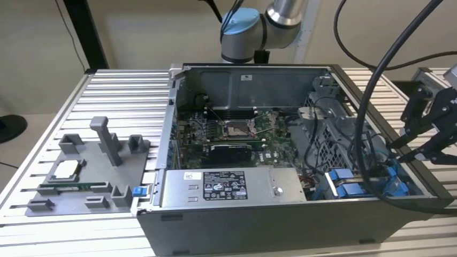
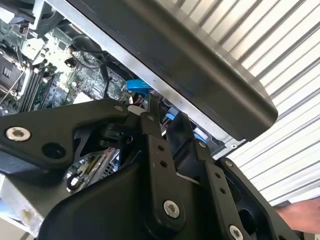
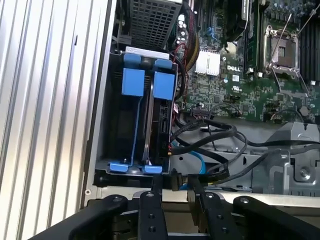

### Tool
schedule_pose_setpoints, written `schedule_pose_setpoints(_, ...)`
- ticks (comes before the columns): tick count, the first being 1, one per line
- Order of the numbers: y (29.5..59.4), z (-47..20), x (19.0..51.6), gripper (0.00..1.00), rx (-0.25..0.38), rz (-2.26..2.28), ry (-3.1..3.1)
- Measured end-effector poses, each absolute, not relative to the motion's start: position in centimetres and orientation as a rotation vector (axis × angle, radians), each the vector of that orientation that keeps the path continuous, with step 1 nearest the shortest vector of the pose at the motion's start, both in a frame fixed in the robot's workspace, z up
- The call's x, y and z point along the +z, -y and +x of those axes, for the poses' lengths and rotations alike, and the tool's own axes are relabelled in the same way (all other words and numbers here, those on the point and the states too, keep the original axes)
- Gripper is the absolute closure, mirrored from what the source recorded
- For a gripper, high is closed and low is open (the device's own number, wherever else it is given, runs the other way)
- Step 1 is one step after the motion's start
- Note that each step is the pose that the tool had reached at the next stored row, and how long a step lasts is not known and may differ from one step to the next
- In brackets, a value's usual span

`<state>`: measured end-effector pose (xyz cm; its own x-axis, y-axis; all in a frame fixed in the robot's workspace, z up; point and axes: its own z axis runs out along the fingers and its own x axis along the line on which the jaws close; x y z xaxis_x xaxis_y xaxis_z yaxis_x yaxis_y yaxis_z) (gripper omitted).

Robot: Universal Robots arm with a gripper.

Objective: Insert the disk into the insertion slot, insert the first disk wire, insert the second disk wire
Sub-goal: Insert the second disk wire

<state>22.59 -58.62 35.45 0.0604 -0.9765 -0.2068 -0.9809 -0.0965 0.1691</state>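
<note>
The flat disk (image 3: pixel 161 122), framed in glossy blue plastic, sits inside the dark metal insertion slot (image 3: pixel 115 125), at the exterior view's right. Just outside the case (image 1: pixel 286 219), the gripper (image 3: pixel 174 186) holds its matte black fingers (image 3: pixel 152 200) slightly apart above the ribbed aluminium worktop (image 3: pixel 45 100).

Arm (image 1: pixel 246 24) — silver tube, pale blue joint caps. Hand (image 3: pixel 175 189) matte black — bolted link bars, silver hex screws. Thick black cables (image 1: pixel 363 123) trailing.

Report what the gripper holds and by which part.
It holds nothing: the gripper sits at the rim of the computer case, next to the disk in the insertion slot.
</note>
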Motion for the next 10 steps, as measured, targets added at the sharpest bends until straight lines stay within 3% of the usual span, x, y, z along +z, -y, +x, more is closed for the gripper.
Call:
schedule_pose_setpoints(4, 58.64, 22.57, 35.42, 0.00, 0.480, -2.241, -2.056)
schedule_pose_setpoints(10, 59.16, 22.47, 35.40, 0.00, 0.515, -2.220, -2.030)
